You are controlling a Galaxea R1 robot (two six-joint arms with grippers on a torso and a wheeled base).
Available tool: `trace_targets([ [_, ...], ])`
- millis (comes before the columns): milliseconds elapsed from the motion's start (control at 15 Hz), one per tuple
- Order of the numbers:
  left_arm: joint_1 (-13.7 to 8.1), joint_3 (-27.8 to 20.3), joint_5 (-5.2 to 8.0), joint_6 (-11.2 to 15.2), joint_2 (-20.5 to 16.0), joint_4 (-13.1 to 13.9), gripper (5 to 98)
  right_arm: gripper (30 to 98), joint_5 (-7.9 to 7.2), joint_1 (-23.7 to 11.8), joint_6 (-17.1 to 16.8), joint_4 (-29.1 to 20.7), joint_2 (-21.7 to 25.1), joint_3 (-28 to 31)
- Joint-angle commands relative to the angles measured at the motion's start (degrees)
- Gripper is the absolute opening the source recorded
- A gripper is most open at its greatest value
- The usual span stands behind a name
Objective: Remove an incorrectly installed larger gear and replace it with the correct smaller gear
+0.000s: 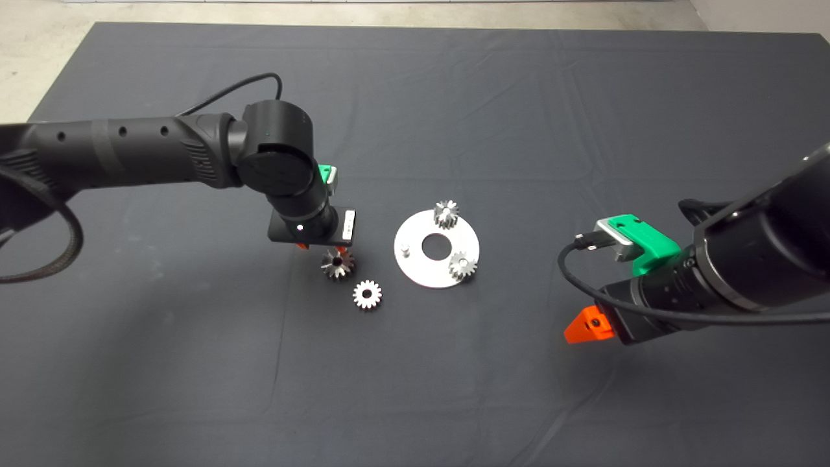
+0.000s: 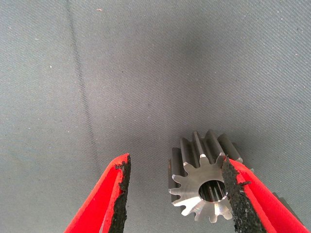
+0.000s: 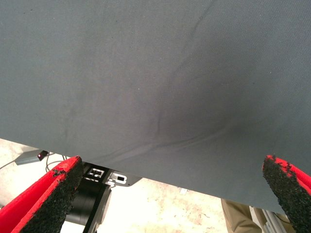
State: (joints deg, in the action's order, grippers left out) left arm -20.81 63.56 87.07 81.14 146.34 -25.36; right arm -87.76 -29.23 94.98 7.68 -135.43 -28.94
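The left tool is hovering released over the larger gear, one pad touching its teeth; open mat is lying around. The smaller gear is sitting just beside it, left of the plate. The right tool is idling spread over the tabletop's right-centre part.

The left arm is reaching in from the left edge of the head view, its wrist bending downward so that the left gripper is pointing at the counter near the middle. Its two red fingers are standing apart, one black pad touching the larger gear and the other clear of it. The right arm is entering from the right edge, and the right gripper is hanging low over the counter with its fingers spread wide, holding nothing.
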Motion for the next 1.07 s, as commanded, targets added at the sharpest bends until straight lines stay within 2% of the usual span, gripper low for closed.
trace_targets([
  [0,-1.1,-0.3,0.83,0.2,2.7,-0.2,46.4,97.7,-1.80,-1.3,-0.1,-1.0,-0.3,0.0],
  [67,-1.3,0.0,0.94,0.2,4.3,0.0,46.4,97.7,-1.80,-1.3,-0.1,-0.9,-0.3,0.0],
  [133,-2.0,0.1,1.09,0.3,5.1,1.4,46.4,97.7,-1.80,-1.3,-0.1,-0.9,-0.3,0.0],
  [267,-3.5,0.6,1.17,0.9,5.3,7.0,46.4,97.7,-1.89,-1.3,-0.1,-0.9,-0.2,0.0],
  [333,-3.6,0.2,1.35,1.6,5.3,8.7,46.4,97.7,-1.88,-1.3,-0.1,-0.9,-0.2,0.0],
  [400,-4.2,-0.4,1.44,1.9,5.2,9.2,46.4,97.7,-1.89,-1.3,-0.1,-0.9,-0.2,-0.1],
  [533,-6.9,-1.4,1.62,2.8,5.2,9.6,46.4,97.7,-1.89,-1.3,-0.1,-0.9,-0.2,-0.8],
  [667,-9.7,-2.8,1.70,3.3,5.2,13.3,46.4,97.7,-1.89,-1.3,-0.7,-0.9,-0.2,-0.8],
  [733,-10.1,-4.4,1.70,4.6,5.0,14.6,46.4,97.7,-1.89,-1.3,-0.7,-0.9,-0.2,-0.8],
  [867,-10.1,-8.5,2.06,8.4,4.4,14.9,46.4,97.7,-1.80,-1.3,-0.8,-0.9,-0.2,-1.0],
  [1000,-10.1,-11.3,2.06,10.5,3.3,14.9,46.4,97.7,-1.80,-1.4,-0.8,-0.9,-0.3,-1.6],
])
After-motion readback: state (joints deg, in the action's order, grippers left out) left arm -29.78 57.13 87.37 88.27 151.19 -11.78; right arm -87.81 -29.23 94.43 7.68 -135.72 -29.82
